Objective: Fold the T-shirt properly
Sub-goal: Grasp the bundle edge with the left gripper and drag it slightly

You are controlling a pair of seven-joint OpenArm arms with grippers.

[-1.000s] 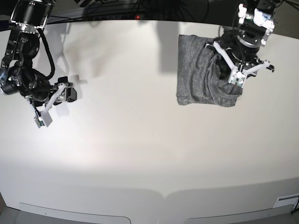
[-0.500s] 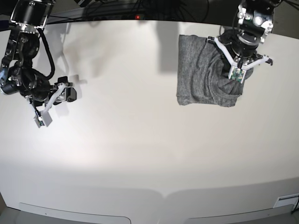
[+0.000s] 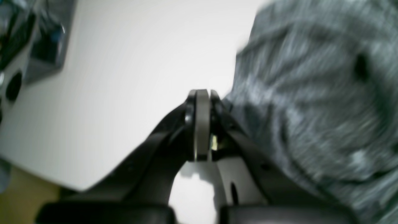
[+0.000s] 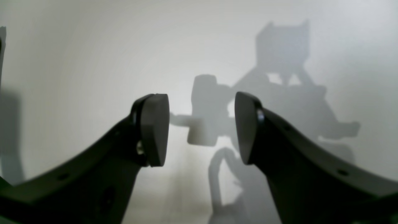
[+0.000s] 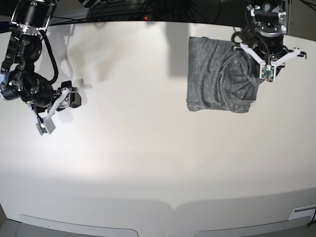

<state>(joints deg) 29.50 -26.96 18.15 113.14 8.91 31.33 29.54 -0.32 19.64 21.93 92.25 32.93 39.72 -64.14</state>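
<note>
The grey T-shirt (image 5: 215, 74) lies folded into a rough rectangle at the table's far right, with creases fanning out toward its right edge. My left gripper (image 5: 267, 61) hangs over that edge. In the blurred left wrist view its pads (image 3: 202, 124) are pressed together, and the T-shirt (image 3: 311, 93) lies below the tips, so no cloth is held. My right gripper (image 5: 59, 103) is far off at the left, above bare table. In the right wrist view the right gripper (image 4: 202, 127) is open with nothing between the fingers.
The white table (image 5: 148, 158) stretches between the two arms. Its back edge with dark cables (image 5: 148, 12) runs just behind the shirt. The table's corner and some equipment (image 3: 40, 40) show at the left of the left wrist view.
My left gripper closed over the shirt's right part and shifted right and toward the back. The cloth there is now creased in a fan. The right arm has not moved.
</note>
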